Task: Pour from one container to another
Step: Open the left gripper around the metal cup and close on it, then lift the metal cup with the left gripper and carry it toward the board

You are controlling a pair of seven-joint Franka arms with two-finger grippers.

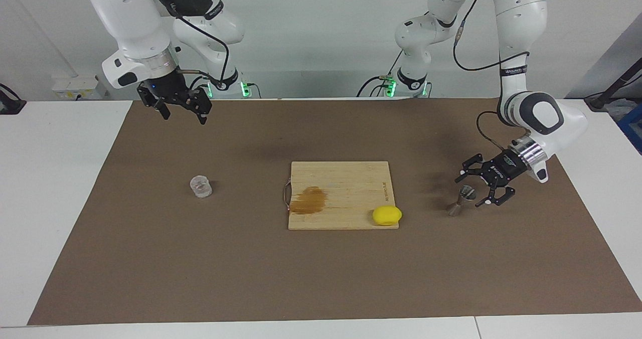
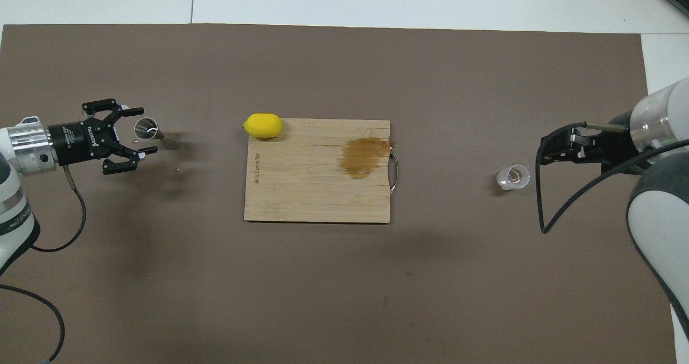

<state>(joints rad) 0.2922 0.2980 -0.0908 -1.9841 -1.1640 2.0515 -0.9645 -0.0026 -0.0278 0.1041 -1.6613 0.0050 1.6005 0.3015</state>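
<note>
Jigger is stood upright on the brown mat at approx. 3 o'clock of the cutting board in the facing view, bracketed w/o contact by the left gripper, jaws spread. Clear cup is seen at approx. 9 o'clock; the right gripper is held idle, open, over the mat's robot-end edge.

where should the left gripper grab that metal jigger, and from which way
Probably at the narrow waist of the jigger, coming in level from the left arm's end of the table. It stands upright and flares into a cone above and below, so a grip there can't slip up or down. The left gripper is open beside it, still above that height.
</note>
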